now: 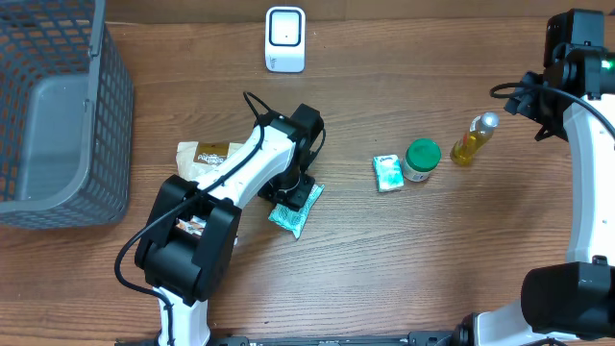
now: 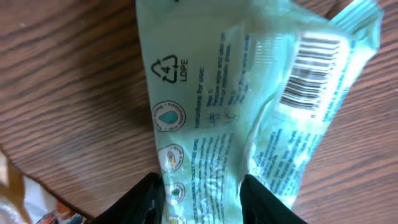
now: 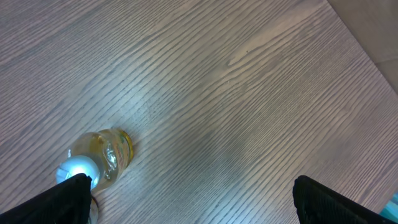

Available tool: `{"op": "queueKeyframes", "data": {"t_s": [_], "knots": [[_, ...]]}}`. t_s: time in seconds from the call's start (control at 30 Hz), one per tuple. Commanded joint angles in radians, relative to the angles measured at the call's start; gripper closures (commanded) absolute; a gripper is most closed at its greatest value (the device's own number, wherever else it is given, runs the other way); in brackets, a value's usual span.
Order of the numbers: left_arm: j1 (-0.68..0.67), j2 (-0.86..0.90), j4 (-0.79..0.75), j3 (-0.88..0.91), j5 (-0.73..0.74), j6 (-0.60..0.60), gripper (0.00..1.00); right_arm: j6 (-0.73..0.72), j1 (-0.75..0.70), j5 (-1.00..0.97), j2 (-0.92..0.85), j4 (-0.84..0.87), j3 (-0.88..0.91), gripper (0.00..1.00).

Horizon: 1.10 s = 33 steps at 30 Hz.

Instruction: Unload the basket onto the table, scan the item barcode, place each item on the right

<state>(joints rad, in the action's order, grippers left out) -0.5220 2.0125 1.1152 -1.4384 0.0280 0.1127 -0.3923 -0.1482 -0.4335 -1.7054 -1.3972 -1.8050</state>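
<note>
Pale green packet (image 2: 211, 112), probably light, limp and slippery, lies mid-frame on the counter (image 2: 62, 93), barcode (image 2: 308, 71) upper right, its lower end inside the left tool (image 2: 202, 193), a sensible hold, clamped or not I cannot tell, while the right tool (image 3: 199, 202) gapes wide.

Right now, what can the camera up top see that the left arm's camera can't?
Only the overhead view shows the basket, the white scanner, the green-lidded jar and the yellow bottle. Only the left wrist view shows the barcode and recycling symbol printed on the pale green packet, with black fingers on each side of it. Both show that packet and the wooden table.
</note>
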Motion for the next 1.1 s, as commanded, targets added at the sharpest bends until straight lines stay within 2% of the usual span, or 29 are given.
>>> {"op": "queueKeyframes", "data": {"t_s": [0.0,0.27,0.43,1.07], "knots": [[-0.003,0.008,0.013,-0.048,-0.005,0.019,0.58,-0.008,0.0,-0.002,0.0,0.004,-0.008,0.0],[-0.004,0.008,0.011,-0.05,0.0,0.023,0.58,-0.008,0.0,-0.002,0.0,0.004,-0.008,0.0],[-0.004,0.008,0.01,-0.05,0.071,0.022,0.57,-0.008,0.0,-0.002,0.0,0.004,-0.008,0.0],[-0.014,0.01,-0.01,-0.026,0.072,0.023,0.56,-0.008,0.0,-0.002,0.0,0.004,-0.008,0.0]]}}
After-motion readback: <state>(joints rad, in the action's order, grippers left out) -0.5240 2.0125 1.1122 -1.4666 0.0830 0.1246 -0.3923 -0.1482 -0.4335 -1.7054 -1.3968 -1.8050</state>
